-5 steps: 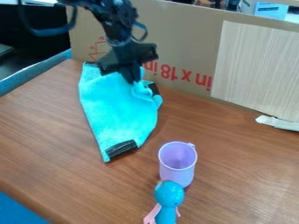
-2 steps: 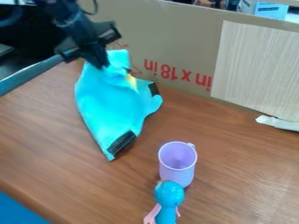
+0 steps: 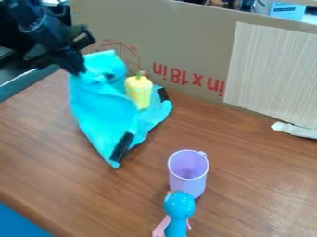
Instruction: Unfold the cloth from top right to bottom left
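The end effector (image 3: 76, 68) clamps the cloth (image 3: 101, 109) near 11 o'clock, presumably to peel the fold off the yellow object (image 3: 139, 92).

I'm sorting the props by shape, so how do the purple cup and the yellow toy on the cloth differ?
The purple cup is hollow and open at the top; the yellow toy is capped by a greenish stem. The cup stands on the table, while the toy lies against the blue cloth.
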Controlling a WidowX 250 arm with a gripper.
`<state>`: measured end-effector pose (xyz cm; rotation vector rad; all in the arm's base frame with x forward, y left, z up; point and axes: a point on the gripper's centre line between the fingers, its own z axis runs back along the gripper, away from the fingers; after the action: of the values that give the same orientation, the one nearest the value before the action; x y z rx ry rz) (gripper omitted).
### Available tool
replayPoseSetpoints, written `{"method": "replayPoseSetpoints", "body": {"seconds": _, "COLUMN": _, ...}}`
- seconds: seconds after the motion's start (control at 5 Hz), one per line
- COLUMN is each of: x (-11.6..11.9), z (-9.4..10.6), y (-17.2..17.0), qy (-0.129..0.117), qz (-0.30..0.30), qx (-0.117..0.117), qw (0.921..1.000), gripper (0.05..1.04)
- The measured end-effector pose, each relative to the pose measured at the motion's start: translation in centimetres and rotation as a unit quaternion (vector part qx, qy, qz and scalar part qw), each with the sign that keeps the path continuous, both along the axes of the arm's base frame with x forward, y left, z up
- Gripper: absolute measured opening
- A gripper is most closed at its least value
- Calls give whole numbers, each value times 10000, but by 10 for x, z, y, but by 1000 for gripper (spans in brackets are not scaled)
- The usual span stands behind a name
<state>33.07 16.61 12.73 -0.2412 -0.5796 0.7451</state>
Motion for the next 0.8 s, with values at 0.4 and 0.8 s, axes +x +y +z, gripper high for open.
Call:
{"method": "replayPoseSetpoints", "body": {"seconds": 0.4, "x": -24, "z": -27, "y": 21, "qy": 448, "qz": -186, "qx": 308, "qw": 9983, "gripper": 50}}
{"method": "replayPoseSetpoints", "body": {"seconds": 0.8, "x": -42, "z": -54, "y": 22, "qy": 909, "qz": -503, "qx": 619, "qw": 9927, "gripper": 50}}
